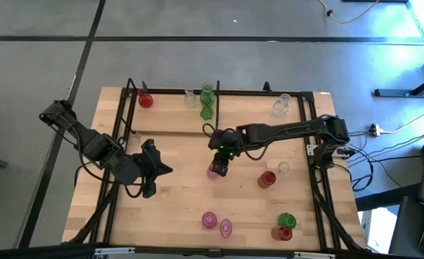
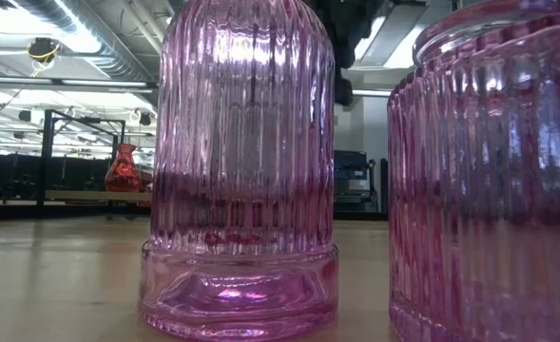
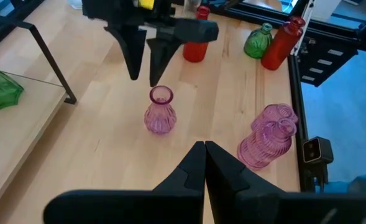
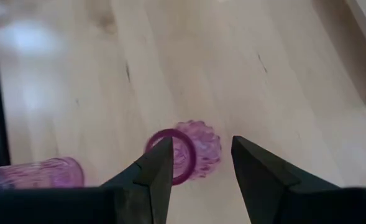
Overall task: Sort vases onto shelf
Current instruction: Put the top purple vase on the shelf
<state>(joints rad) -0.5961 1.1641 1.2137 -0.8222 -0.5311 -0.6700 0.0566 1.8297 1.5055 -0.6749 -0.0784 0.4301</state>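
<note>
A small round pink vase (image 3: 160,113) stands upright on the table's middle (image 1: 213,172). My right gripper (image 3: 144,79) hangs open just above it, fingers pointing down. In the right wrist view its fingers (image 4: 201,143) frame the vase's mouth (image 4: 173,155) without touching. My left gripper (image 3: 204,148) is shut and empty, and waits left of the middle (image 1: 161,170). The shelf (image 1: 168,115) lies along the far edge. On it stand a red vase (image 1: 145,100), a clear one (image 1: 190,97) and two green ones (image 1: 206,101); another clear one (image 1: 281,106) stands on the table, right of the shelf.
Two ribbed pink vases (image 1: 217,224) stand near the near edge, huge in the low view (image 2: 241,171). A red (image 1: 267,178) and a clear vase (image 1: 283,167) stand right of the middle. A green (image 1: 286,219) and a red one (image 1: 282,232) are at the near right.
</note>
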